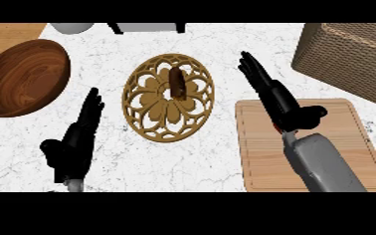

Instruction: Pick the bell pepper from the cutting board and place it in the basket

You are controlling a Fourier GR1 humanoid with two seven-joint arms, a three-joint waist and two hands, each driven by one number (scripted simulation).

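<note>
Above the cutting board [257, 169], hovers with right hand [283, 107] fingers straight, hiding the bell pepper [277, 126] save a red sliver under the palm; risks knocking it aside, short of the basket [337, 55], by curling blind.

Right hand [283, 104] open above cutting board [257, 149]; left hand [77, 139] open; basket [341, 57] top right.

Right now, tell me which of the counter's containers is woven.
The basket at the far right corner: its walls are tan wicker. The wooden bowl at left is smooth brown wood, and the openwork trivet is flat.
</note>
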